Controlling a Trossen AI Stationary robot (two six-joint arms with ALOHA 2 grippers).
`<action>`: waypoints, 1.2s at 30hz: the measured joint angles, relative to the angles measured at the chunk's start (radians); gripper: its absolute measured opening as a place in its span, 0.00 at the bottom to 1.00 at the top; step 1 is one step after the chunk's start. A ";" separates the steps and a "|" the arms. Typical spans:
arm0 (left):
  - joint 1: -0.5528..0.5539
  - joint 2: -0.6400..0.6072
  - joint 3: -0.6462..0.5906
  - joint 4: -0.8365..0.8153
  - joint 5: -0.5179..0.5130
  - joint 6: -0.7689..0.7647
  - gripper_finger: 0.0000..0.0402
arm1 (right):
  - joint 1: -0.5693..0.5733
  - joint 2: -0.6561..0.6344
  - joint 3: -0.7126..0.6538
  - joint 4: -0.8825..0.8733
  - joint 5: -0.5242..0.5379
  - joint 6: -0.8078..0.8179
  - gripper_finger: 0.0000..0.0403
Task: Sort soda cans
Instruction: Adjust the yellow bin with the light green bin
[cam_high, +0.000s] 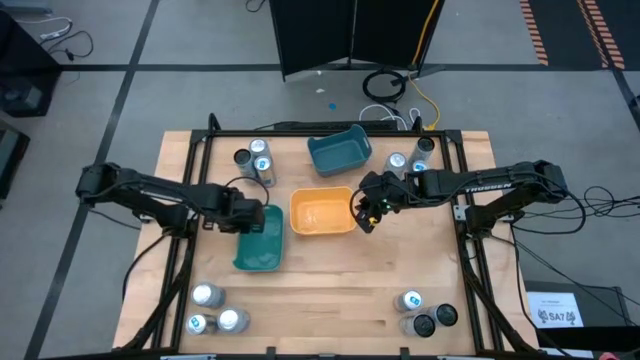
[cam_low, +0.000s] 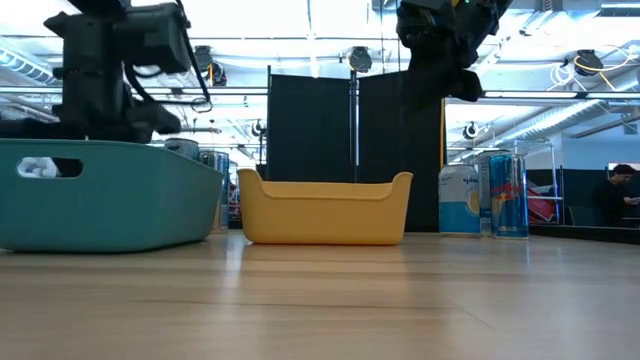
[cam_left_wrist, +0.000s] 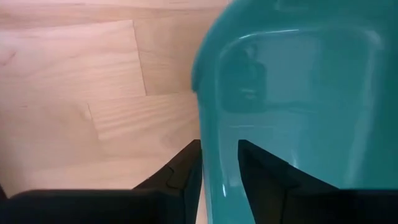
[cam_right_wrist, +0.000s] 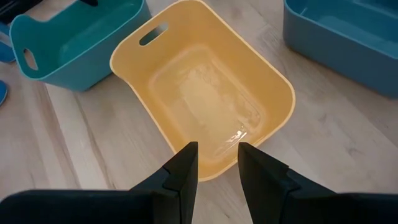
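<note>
We judge step as tray positioning; no cans sorted yet. Left gripper (cam_high: 262, 214) fingers part open above rim of teal tray (cam_high: 258, 250). Right gripper (cam_high: 364, 216) fingers part open above orange tray (cam_high: 322, 213); not grasping. Soda cans (cam_high: 254, 162) stand in clusters near desk (cam_high: 330, 285) corners. Blue tray (cam_high: 339, 153) empty. Next: right gripper grasps blue tray.

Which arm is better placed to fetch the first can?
Right. The right gripper hangs empty over the orange plastic tray, near the cans behind it; the left gripper is part open and empty over the teal plastic tray's rim.
</note>
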 joint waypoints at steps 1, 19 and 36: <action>0.000 -0.022 0.000 -0.008 0.000 0.000 0.28 | -0.002 0.000 0.000 0.002 0.000 -0.001 0.27; 0.000 -0.423 0.001 -0.024 -0.091 0.149 0.29 | -0.063 0.022 -0.001 0.153 -0.010 -0.087 0.27; 0.000 -0.519 0.002 0.088 -0.156 0.987 0.29 | -0.185 0.488 0.556 -0.163 -0.164 -0.489 0.27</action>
